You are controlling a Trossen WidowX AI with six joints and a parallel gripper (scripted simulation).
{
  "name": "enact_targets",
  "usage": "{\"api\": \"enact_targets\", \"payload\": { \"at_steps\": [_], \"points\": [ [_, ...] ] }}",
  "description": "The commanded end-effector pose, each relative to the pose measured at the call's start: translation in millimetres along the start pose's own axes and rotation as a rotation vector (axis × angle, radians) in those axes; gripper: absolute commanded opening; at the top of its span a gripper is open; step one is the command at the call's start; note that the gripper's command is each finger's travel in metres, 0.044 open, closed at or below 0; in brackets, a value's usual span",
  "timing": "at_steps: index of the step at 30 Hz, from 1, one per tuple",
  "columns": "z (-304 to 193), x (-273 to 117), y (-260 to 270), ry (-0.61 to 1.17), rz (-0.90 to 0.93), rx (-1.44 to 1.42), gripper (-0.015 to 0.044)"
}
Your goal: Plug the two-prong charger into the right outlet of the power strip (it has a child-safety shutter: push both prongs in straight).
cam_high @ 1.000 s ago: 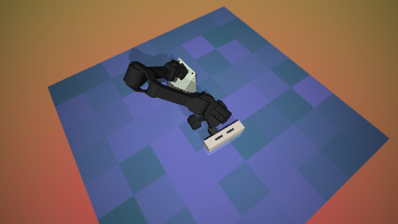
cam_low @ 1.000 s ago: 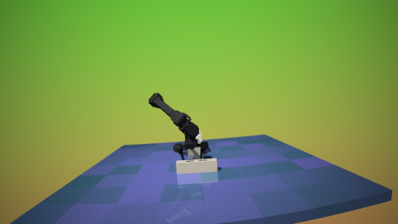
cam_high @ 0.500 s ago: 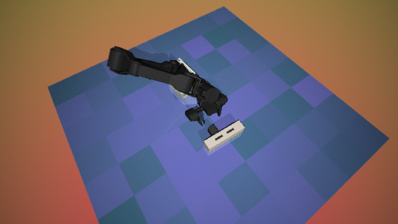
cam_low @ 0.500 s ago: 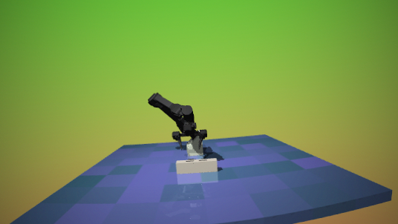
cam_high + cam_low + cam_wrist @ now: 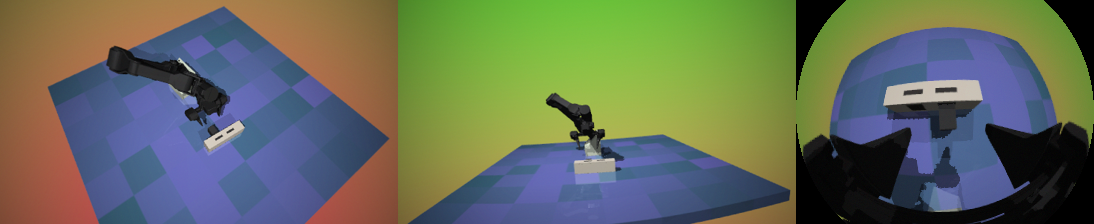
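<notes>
The cream power strip (image 5: 236, 131) (image 5: 595, 168) (image 5: 968, 92) stands on the tiled surface, with two dark slots on top. On its side facing the arm, the wrist view shows a dark outlet opening at left. The dark block-shaped charger (image 5: 212, 130) (image 5: 947, 119) sits against that same side at the right outlet, seen from the wrist. It looks straight and flush; its prongs are hidden. My gripper (image 5: 211, 119) (image 5: 589, 148) (image 5: 949, 130) is open and empty, back from the charger on the arm's side, with its fingertips apart to the left and right.
The arm's pale base plate (image 5: 186, 66) lies behind the gripper, partly hidden by the arm. The tiled surface (image 5: 193, 170) (image 5: 546, 185) extends around the strip, and its outer edges show in the top and exterior views.
</notes>
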State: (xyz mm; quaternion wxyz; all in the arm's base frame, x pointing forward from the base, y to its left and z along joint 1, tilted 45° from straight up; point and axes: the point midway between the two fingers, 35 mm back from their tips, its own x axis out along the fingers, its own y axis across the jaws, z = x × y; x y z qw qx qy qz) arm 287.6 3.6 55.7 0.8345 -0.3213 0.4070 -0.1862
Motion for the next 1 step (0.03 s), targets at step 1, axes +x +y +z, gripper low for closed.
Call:
{"api": "enact_targets", "payload": {
  "at_steps": [1],
  "points": [
    [0.9, -0.5, -1.0, -0.005, -0.004, 0.0, 0.044]
  ]
}}
